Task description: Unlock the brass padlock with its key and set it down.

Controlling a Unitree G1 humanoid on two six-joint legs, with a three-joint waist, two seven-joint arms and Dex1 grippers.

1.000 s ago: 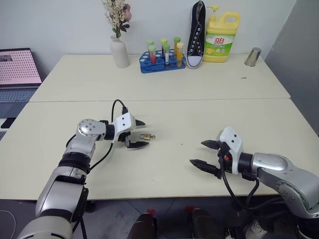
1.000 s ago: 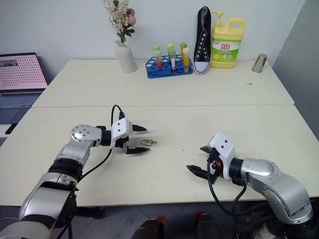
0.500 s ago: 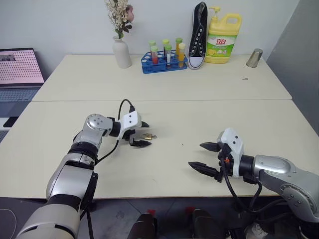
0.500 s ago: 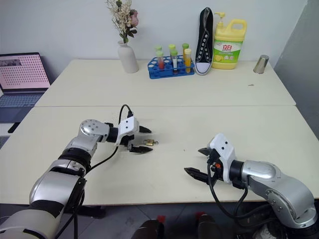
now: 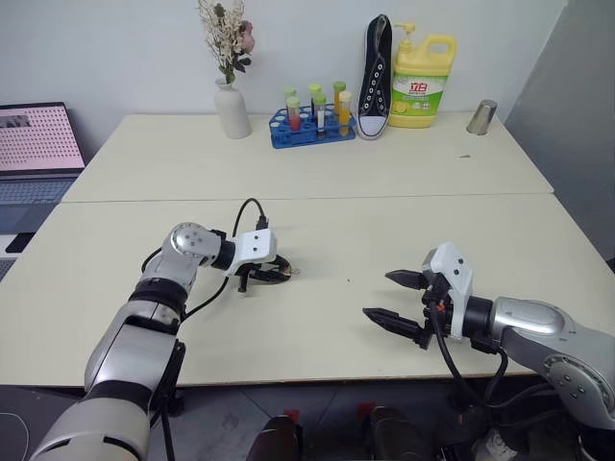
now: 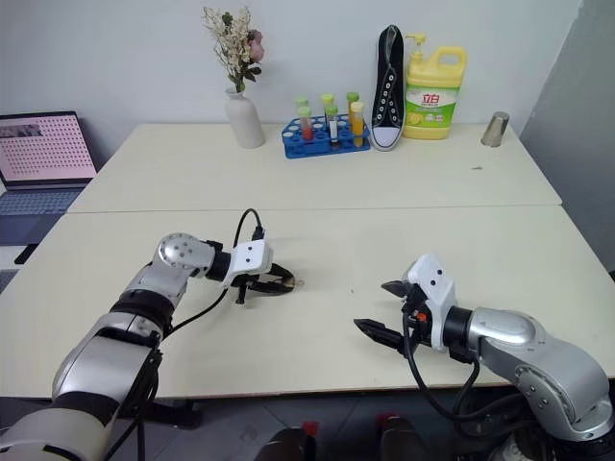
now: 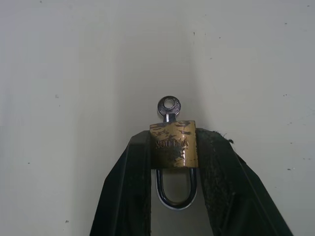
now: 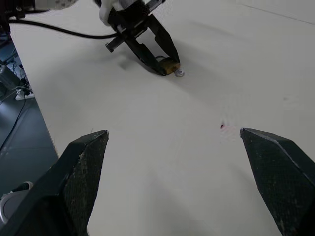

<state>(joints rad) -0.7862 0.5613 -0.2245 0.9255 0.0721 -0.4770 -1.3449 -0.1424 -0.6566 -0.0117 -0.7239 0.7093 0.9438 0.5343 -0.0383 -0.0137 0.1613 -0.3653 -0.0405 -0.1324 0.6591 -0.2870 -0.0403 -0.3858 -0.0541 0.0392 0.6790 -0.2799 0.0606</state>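
Left jaws: my left jaws (image 7: 173, 147) are clamped on the brass padlock (image 7: 173, 144), one black finger (image 7: 130, 187) against each narrow side of the brass body, so the lock cannot twist when the key is turned.
Padlock: it sits low over the near tabletop (image 5: 317, 327), just in front of my left wrist; I cannot tell whether it rests on the surface or is lifted a little clear of it.
Shackle: the silver loop (image 7: 174, 199) points back between my fingers toward the wrist, and it looks seated in the body, so I judge the lock not yet opened.
Key: its key (image 7: 169, 107) is already in the keyhole, its round bow sticking out of the far end of the body, away from my fingers. Held this way, the bow is bare and reachable from the other side.
Right jaws: my right jaws (image 5: 394, 300) are spread wide and hold nothing, hovering above the tabletop well apart from the lock, tips aimed toward it.
Why this split: one hand fixes the body, the other is free to pinch the bow.
Next, as I judge it: bring the right jaws across to the key's bow and close on it; the bow is small, so a slightly off approach could knock it rather than catch it.
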